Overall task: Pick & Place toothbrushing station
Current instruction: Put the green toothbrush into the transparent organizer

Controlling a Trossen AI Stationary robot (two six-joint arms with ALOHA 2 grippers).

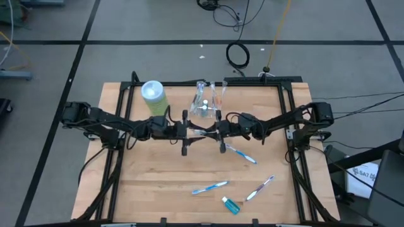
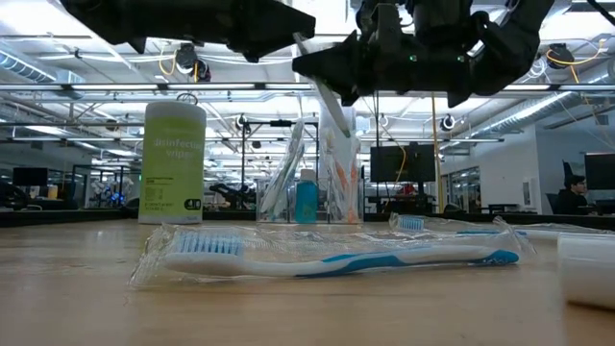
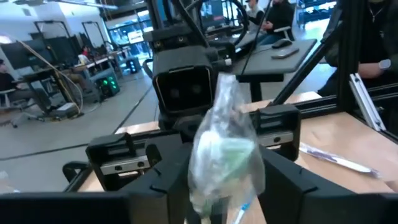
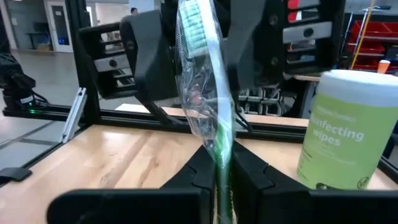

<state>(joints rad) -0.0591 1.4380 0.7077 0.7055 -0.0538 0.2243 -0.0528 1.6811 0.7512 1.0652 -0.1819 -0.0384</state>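
High view looks straight down, far enough to take in the whole table (image 1: 158, 183) and both arms. Low view sits at tabletop height, level, close to a wrapped blue toothbrush (image 2: 327, 259), room behind. Wrist views face each other at close range across the table middle; each sees the other arm's wrist. Green canister (image 4: 345, 134) appears in high, low and right wrist views.
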